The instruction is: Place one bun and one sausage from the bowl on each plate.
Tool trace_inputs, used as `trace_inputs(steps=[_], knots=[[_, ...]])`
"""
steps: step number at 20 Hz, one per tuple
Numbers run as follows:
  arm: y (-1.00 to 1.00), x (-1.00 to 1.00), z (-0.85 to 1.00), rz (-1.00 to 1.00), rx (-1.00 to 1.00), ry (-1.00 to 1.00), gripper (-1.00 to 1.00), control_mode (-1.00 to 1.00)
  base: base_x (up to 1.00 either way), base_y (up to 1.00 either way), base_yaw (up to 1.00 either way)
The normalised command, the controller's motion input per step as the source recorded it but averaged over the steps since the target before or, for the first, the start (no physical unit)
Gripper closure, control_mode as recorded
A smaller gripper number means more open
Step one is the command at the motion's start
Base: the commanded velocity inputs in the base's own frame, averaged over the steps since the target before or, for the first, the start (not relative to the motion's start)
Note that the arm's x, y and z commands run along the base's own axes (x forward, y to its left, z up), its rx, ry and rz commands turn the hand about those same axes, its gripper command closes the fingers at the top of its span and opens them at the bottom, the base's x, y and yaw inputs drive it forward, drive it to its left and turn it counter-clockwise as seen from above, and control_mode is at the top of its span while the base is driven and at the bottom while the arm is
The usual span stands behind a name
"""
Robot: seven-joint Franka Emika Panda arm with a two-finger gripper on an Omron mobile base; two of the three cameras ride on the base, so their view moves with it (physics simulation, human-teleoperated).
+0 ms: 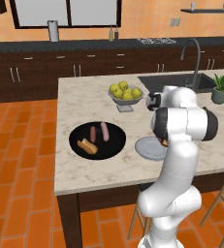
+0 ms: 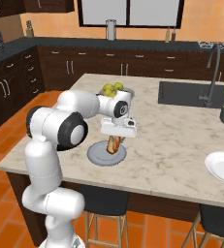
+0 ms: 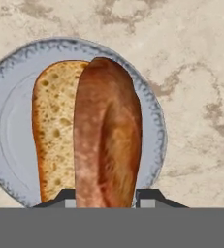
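My gripper [image 2: 115, 140] is shut on a bun [image 2: 115, 147] and holds it level just above the pale grey plate [image 2: 96, 156]. In the hand view the bun [image 3: 106, 131] shows its tan crumb and brown crust between my gripper's [image 3: 106, 196] fingertips, with the grey plate [image 3: 16, 145] right beneath it. The wide black bowl [image 1: 111, 145] lies to the left of that plate [image 1: 147, 149] and holds two sausages [image 1: 93, 134] [image 1: 104, 131] and another bun [image 1: 88, 145]. A white plate [image 2: 222, 167] sits bare at the counter's near right.
A grey footed bowl of yellow-green apples [image 1: 126, 94] stands behind the black bowl. The sink [image 1: 176, 82] with its tall faucet and a potted plant [image 1: 222, 89] are at the back right. Stools stand under the counter's near edge.
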Motion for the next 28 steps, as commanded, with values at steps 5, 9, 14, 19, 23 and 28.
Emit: trace_inputs(steps=[5, 9, 14, 19, 23, 28], knots=[[0.0, -0.05, -0.18, 0.0, 0.0, 0.15, 1.0, -1.0, 0.0, 0.0, 0.0], [0.0, 0.0, -0.49, 0.0, 0.0, -0.01, 1.0, -1.0, 0.0, 0.0, 0.0], [0.0, 0.0, -0.15, 0.0, 0.0, -0.01, -1.0, -1.0, 0.0, 0.0, 0.0], [0.0, 0.0, 0.0, 0.0, 0.0, 0.02, -1.0, -1.0, 0.0, 0.0, 0.0], [0.1, 0.04, 0.25, -0.01, 0.0, 0.0, -1.0, -1.0, 0.0, 0.0, 0.0], [0.47, -0.13, 0.58, -0.05, 0.0, -0.11, -1.0, -1.0, 0.0, 0.0, 0.0]])
